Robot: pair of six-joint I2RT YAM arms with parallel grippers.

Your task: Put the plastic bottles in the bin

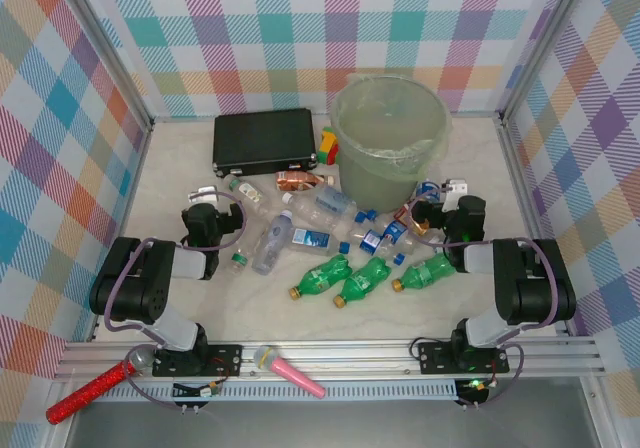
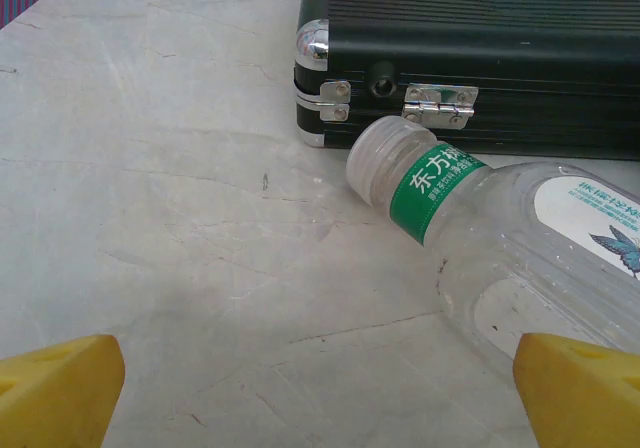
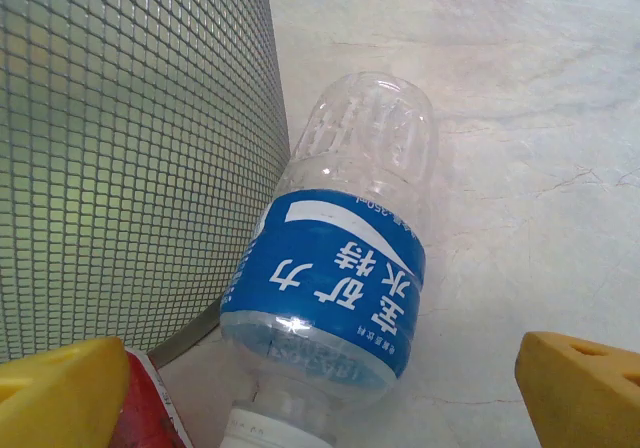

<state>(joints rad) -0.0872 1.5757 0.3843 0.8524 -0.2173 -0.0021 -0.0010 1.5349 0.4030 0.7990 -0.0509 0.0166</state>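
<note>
The pale desk [image 1: 170, 168] carries everything. The bin [image 1: 385, 173] stands at about 1 o'clock on it, in the top view, upright and with a clear liner over its rim. The flat black case [image 1: 264, 140] lies closed at 11 o'clock, just beside the bin.

The plastic bottles [image 1: 272, 245] lie on the desk in a loose heap between the two arms, at 6 o'clock from the bin and the case. Three green bottles [image 1: 365, 280] lie side by side at the 6 o'clock edge of the heap, and a copper-brown bottle [image 1: 300, 179] lies at its 12 o'clock edge, near the case.

The left fingers [image 2: 60, 393] are released and spread wide, low over the desk. A clear bottle with a green label [image 2: 500, 238] lies on its side at their 1 o'clock, its cap near the case hinge.

The right fingers [image 3: 585, 388] are also released and wide apart. A blue-labelled bottle [image 3: 335, 288] lies before them at 12 o'clock, touching the wall of the bin.

A pink stick [image 1: 290, 370] lies on the front rail at 6 o'clock and a red glittery stick [image 1: 88, 392] at 7 o'clock.
</note>
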